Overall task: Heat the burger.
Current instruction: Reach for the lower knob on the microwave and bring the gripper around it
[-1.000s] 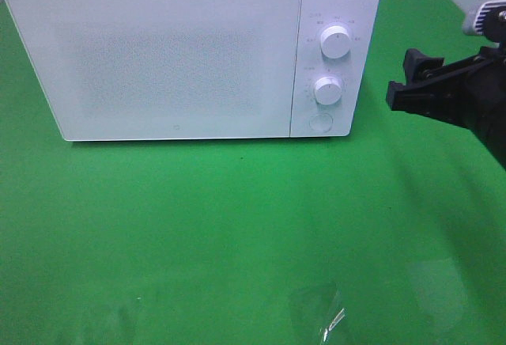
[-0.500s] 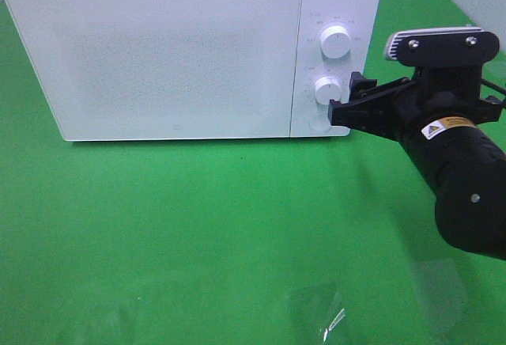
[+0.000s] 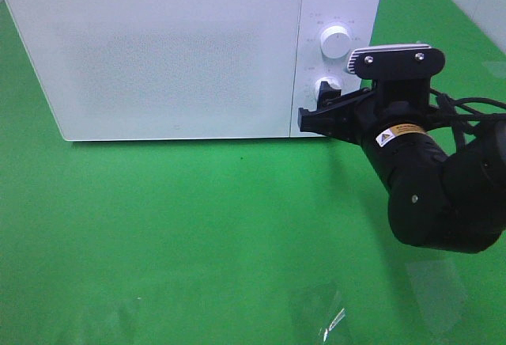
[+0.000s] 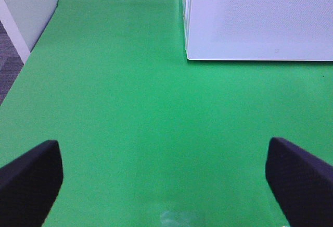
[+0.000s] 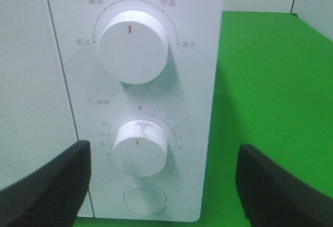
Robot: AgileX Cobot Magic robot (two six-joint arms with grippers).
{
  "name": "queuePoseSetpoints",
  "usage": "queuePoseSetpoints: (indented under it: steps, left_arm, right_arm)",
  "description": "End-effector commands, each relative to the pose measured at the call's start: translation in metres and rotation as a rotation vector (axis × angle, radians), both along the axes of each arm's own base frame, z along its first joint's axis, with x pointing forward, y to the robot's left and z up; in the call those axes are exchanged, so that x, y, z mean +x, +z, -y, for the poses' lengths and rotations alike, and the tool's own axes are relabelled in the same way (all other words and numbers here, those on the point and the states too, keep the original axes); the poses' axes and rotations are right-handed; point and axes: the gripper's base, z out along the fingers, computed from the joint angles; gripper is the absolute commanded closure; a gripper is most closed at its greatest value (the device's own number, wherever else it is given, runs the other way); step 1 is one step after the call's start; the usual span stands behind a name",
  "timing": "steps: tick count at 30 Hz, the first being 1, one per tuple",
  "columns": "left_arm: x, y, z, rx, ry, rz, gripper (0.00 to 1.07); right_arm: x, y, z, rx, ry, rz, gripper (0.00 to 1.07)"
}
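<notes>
**Two sets of fingers spread, microwave door shut**

High view: the white microwave (image 3: 174, 60) stands on the green bench (image 3: 198, 226) with its door closed. The right fingers (image 3: 316, 119) are at the control panel, and the black right arm (image 3: 427, 195) stretches back from them over the bench. The upper knob (image 3: 337, 43) sits just above the fingers and shows in full. The lower knob (image 3: 326, 88) is level with them and partly hidden behind them. Whether a fingertip touches the panel cannot be told from here. The left fingers do not appear in this view.

Left wrist view: the left fingers (image 4: 28, 177) stand wide apart with nothing between them but bare bench (image 4: 156, 133). A lower front corner of the microwave (image 4: 260, 19) lies ahead of them, well apart.

Right wrist view: the right fingers (image 5: 52, 180) are spread and clamp nothing. The lower knob (image 5: 139, 148) and the round button (image 5: 145, 198) under it lie in the gap between them, apart from both. The upper knob (image 5: 132, 47) is farther ahead, its red mark pointing straight up. The lower knob's mark points at the zero. The closed door (image 5: 26, 81) runs beside one finger.

The burger shows in none of the views, so where it lies cannot be told.
</notes>
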Motion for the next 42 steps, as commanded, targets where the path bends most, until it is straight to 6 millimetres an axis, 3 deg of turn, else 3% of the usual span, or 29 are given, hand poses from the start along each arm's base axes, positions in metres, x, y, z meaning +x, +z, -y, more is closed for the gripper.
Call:
queuePoseSetpoints:
  steps: [1,18,42]
  left_arm:
    - [-0.002,0.0,0.0,-0.002,-0.001,0.031,0.09]
    - [-0.002,0.0,0.0,-0.002,-0.001,0.031,0.09]
    - [-0.002,0.0,0.0,-0.002,-0.001,0.031,0.09]
  right_arm:
    - [0.005,0.001,-0.005,0.009,0.013,0.03,0.34]
    - [0.041,-0.019,-0.016,-0.004,-0.028,0.042,0.34]
    - [0.051,-0.025,-0.017,-0.006,0.0,0.023,0.34]
